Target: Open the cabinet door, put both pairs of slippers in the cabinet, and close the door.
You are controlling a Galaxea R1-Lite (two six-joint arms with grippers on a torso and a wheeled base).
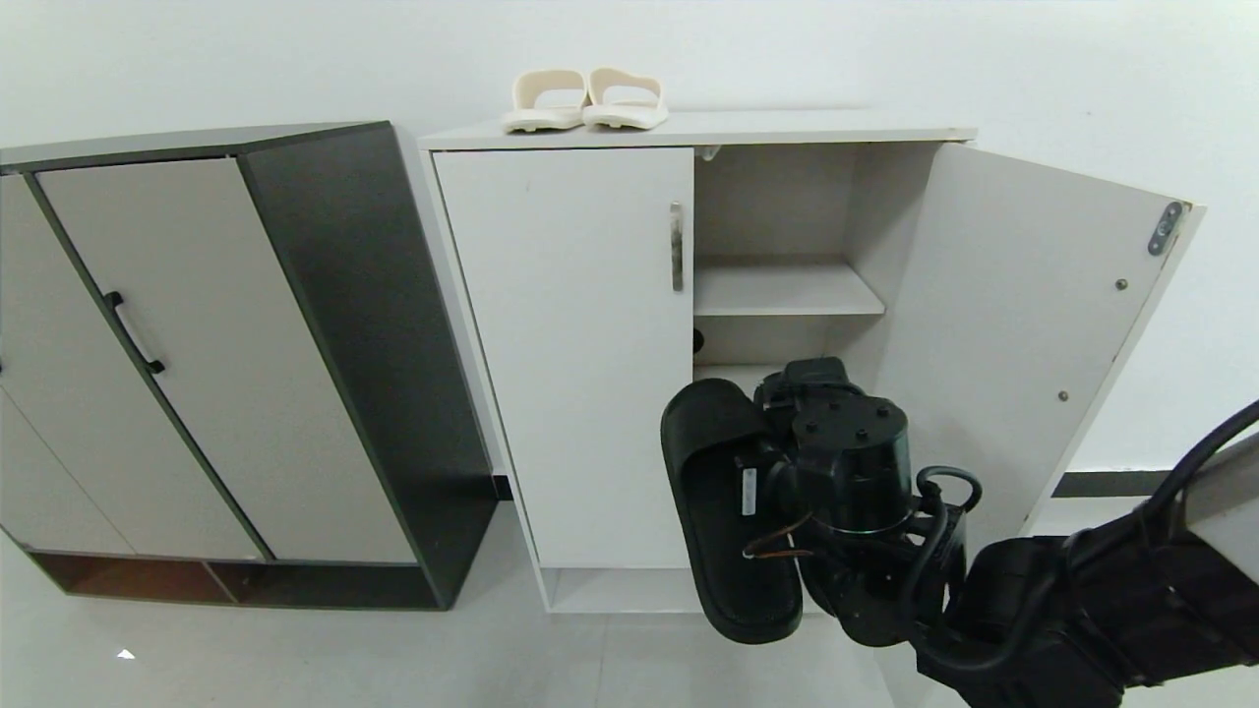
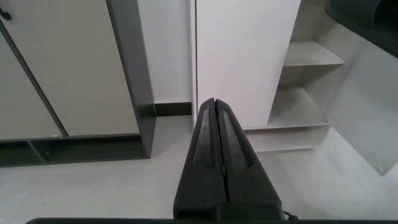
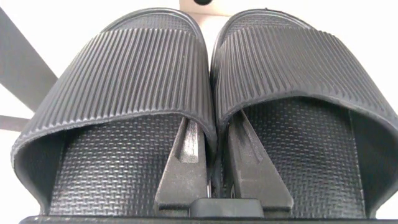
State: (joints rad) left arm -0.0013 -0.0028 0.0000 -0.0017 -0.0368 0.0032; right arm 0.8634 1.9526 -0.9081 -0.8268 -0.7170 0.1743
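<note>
Right gripper (image 3: 211,163) clenched across the touching inner side walls of the black slippers (image 1: 726,511) — judged light, flexible, grippy rubber — near the white cabinet's (image 1: 836,126) open right compartment; left gripper (image 2: 215,109) closed on nothing.

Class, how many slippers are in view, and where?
4. Two cream slippers sit atop the white cabinet; two black slippers are clamped together by the right gripper. The closed door may hide others.
</note>
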